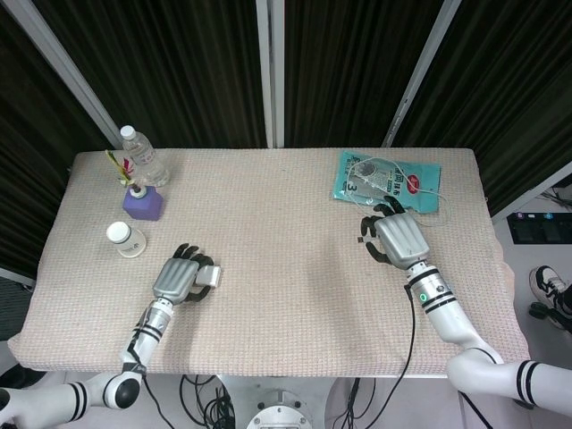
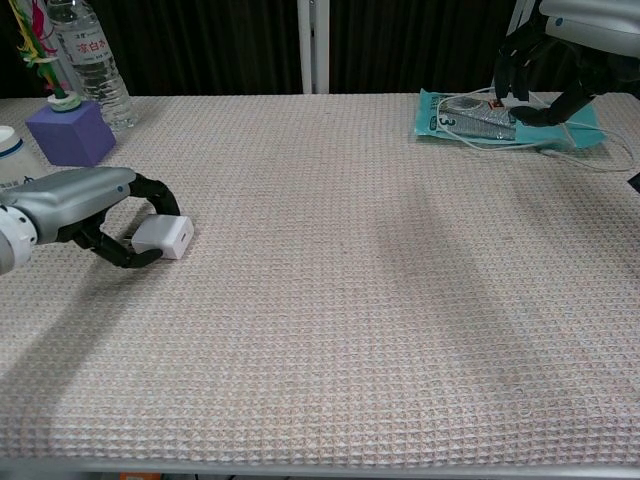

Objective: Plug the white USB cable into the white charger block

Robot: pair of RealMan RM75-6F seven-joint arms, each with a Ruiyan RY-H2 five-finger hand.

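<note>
The white charger block (image 1: 210, 275) (image 2: 163, 236) lies on the cloth at the front left. My left hand (image 1: 179, 281) (image 2: 80, 203) grips it, fingers curled over its top and thumb against its near side. The white USB cable (image 1: 436, 194) (image 2: 560, 147) lies coiled on a teal packet (image 1: 388, 180) (image 2: 505, 122) at the far right and trails off it toward the table's right edge. My right hand (image 1: 399, 236) (image 2: 560, 45) hovers just in front of the packet, fingers bent downward and apart, holding the cable's USB plug.
A water bottle (image 1: 143, 156) (image 2: 88, 55), a purple block with a flower stem (image 1: 143, 203) (image 2: 68, 130) and a small white cup (image 1: 125, 238) stand at the far left. The beige woven cloth (image 2: 330, 300) covers the whole table.
</note>
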